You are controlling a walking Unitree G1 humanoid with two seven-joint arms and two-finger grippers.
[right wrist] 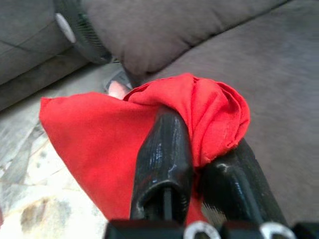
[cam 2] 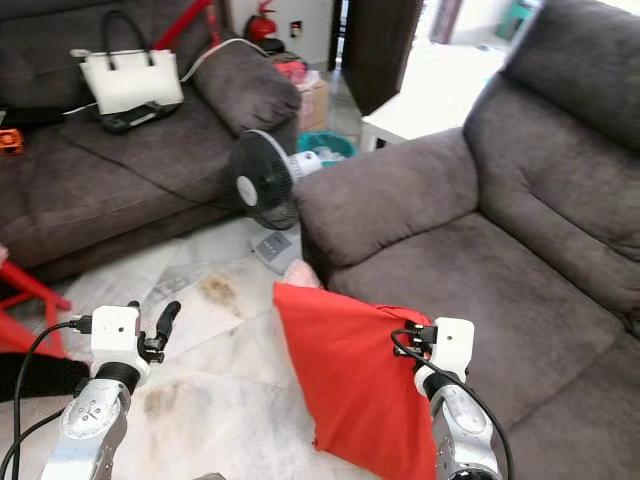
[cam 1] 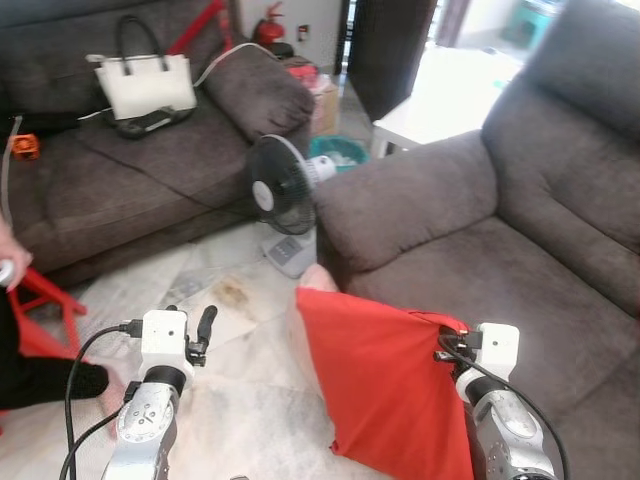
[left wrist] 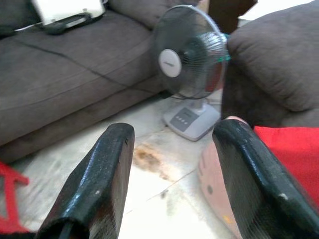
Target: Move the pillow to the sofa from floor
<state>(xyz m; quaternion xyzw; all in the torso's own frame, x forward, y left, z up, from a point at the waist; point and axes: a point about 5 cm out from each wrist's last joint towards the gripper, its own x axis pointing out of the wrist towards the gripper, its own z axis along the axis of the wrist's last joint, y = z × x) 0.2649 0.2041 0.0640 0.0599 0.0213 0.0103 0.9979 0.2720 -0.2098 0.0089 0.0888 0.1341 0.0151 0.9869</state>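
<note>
Right wrist view has the right gripper [right wrist: 199, 149] pinched shut on a bunched corner of the flat red fabric pillow [right wrist: 94, 139]. From there the pillow hangs toward seven o'clock, against the front edge of the grey-brown upholstered sofa [cam 1: 500, 260], over the pale marble floor [cam 1: 240, 390]. At nine o'clock the left gripper [left wrist: 172, 149] is spread open, holding nothing, facing the small grey desk fan [left wrist: 192, 64].

No readable text, brand, number or sign anywhere. Round white badge at the middle of the fan [left wrist: 192, 55] too blurred to read; buttons on its base too small to make out. White handbag [cam 1: 145, 85] unmarked.
</note>
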